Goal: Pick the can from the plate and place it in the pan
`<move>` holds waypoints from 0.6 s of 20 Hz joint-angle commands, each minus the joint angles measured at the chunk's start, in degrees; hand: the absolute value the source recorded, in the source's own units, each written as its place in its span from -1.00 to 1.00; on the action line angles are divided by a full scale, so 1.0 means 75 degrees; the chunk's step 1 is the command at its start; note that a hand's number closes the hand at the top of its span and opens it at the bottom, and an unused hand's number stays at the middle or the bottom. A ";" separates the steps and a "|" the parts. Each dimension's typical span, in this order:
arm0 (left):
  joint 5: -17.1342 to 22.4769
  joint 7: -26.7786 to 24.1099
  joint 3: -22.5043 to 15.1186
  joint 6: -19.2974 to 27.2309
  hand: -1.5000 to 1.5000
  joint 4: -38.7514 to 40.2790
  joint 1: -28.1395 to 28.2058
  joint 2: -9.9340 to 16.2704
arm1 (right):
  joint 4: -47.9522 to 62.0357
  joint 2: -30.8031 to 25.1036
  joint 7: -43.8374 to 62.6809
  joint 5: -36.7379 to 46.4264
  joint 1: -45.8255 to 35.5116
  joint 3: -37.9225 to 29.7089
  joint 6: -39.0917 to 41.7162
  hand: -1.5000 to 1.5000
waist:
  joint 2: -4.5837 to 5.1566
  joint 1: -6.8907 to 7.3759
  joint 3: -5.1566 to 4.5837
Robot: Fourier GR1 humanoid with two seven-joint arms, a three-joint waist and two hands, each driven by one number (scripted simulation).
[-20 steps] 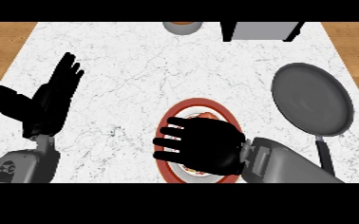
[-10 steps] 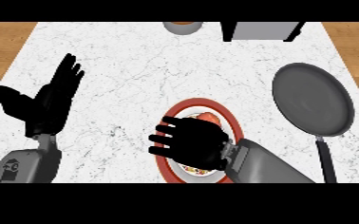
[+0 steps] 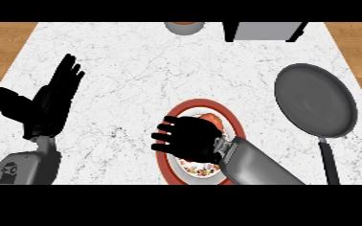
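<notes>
While the right robot hand sits over the red-rimmed plate, the can shows only as a reddish patch at the hand's far edge, on the plate; its long axis cannot be judged. Fingers point left and appear curled, though contact with the can is hidden. Right of the plate, well apart, lies the pan. Left of the plate, the left robot hand rests open, fingers up.

I see my right hand over the plate near the counter's front edge, the can just beyond it, the pan to the right, and my left hand resting far left.
</notes>
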 commanded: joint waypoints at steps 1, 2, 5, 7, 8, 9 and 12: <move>-0.0263 0.0367 0.0000 0.0236 0.00 -0.0144 -0.0232 -0.0093 | 0.0482 0.0221 -0.0329 0.0350 0.0238 -0.0144 -0.0466 -1.00 | -0.0001 -0.0008 0.0001; 0.0121 0.0279 0.0349 -0.0259 0.00 -0.0253 0.0033 0.0251 | 0.0700 0.0580 -0.0215 0.0310 0.0103 -0.0206 -0.0235 -1.00 | -0.0002 0.0013 0.0000; -0.0241 0.0470 0.0000 0.0083 0.00 -0.0492 0.0024 -0.0144 | 0.0863 0.0676 -0.0340 0.0603 0.0417 -0.0183 -0.0475 -1.00 | -0.0005 -0.0005 0.0001; -0.0500 -0.0066 -0.0193 0.0213 0.00 0.0283 -0.0276 -0.0518 | 0.0923 0.0482 -0.0699 0.0631 0.0220 -0.0462 -0.0501 -1.00 | 0.0001 -0.0027 0.0000; -0.0078 0.0090 0.0155 -0.0218 0.00 -0.0455 0.0512 -0.0134 | 0.0886 0.0924 -0.0226 0.0824 0.0449 -0.0135 -0.0273 -1.00 | -0.0008 0.0010 0.0000; -0.0151 0.0071 0.0298 -0.0185 0.00 0.0254 -0.0303 -0.0030 | 0.1925 0.1150 -0.0456 0.0812 -0.0135 -0.0274 -0.0523 -1.00 | 0.0010 0.0014 0.0000; -0.0128 0.0621 0.0192 -0.0145 0.00 -0.0743 0.0283 -0.0046 | 0.0796 0.0555 -0.0941 0.0884 0.0730 0.0087 -0.0658 1.00 | -0.0015 -0.0010 0.0001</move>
